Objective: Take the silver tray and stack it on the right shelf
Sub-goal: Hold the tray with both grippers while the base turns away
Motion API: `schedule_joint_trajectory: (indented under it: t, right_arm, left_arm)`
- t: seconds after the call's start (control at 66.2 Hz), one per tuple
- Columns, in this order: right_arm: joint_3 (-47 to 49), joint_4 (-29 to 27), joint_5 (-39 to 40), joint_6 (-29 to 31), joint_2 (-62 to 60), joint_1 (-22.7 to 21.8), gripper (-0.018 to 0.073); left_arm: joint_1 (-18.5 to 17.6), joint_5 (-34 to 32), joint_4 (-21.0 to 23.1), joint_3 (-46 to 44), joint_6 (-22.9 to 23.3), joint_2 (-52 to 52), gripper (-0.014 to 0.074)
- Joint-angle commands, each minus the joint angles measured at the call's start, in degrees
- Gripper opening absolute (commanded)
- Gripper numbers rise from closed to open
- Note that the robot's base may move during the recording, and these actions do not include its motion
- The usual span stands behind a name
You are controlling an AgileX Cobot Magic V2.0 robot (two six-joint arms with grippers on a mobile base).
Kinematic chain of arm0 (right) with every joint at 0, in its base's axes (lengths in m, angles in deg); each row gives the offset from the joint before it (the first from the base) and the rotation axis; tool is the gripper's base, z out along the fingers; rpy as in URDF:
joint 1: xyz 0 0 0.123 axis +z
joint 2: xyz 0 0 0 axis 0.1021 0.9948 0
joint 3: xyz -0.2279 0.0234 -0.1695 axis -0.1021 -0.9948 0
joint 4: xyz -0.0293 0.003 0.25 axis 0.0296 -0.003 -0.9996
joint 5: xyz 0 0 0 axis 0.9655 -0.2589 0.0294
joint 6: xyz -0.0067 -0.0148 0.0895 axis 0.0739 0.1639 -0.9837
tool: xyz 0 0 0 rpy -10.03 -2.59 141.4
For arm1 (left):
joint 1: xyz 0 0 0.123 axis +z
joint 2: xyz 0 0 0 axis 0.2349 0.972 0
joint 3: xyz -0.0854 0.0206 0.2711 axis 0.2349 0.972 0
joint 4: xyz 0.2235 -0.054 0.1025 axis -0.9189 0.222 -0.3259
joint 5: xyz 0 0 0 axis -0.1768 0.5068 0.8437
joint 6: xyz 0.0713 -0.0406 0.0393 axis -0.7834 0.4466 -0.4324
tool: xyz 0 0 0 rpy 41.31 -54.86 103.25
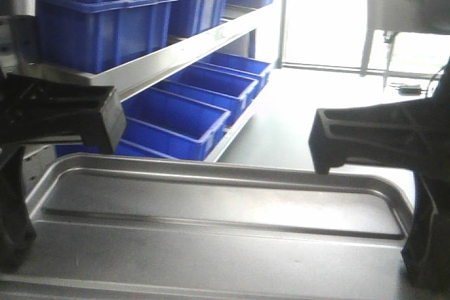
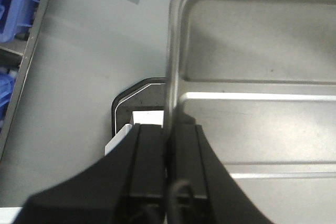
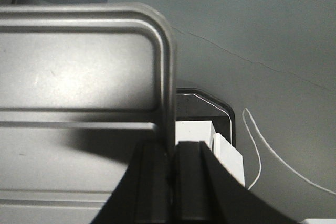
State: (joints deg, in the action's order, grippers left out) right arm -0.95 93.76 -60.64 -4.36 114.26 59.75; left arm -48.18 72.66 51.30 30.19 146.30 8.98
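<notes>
The silver tray (image 1: pixel 211 201) fills the foreground of the front view, lying level with its ridges across the floor. My left gripper (image 1: pixel 14 251) is shut on its left rim. In the left wrist view that gripper (image 2: pixel 169 129) has one finger inside and one outside the tray (image 2: pixel 252 51) rim. My right gripper (image 1: pixel 422 265) is shut on the right rim. In the right wrist view that gripper (image 3: pixel 170 148) clamps the tray (image 3: pixel 79 66) edge the same way. The tray hangs above the grey floor. The right shelf is out of view.
Blue bins (image 1: pixel 176 117) sit on a pale shelving board (image 1: pixel 176 50) and under it at the left. A bright window wall is at the far right. Below the tray are a dark rounded base part (image 2: pixel 142 103) and a white cable (image 3: pixel 257 145) on the floor.
</notes>
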Motion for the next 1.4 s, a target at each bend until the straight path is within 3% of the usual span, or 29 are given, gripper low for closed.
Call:
schedule_joint_trajectory:
  t: [0.0, 1.389]
  right_arm:
    - [1.3, 1.7, -1.3, 0.2, -1.1, 0.1, 0.0064]
    - [1.3, 1.7, -3.1, 0.2, -1.1, 0.1, 0.0064]
  left_arm:
    - [-0.3, 0.7, -1.2, -1.3, 0.0, -1.2, -0.0099]
    - [-0.3, 0.8, -1.2, -1.3, 0.0, -1.2, -0.0099]
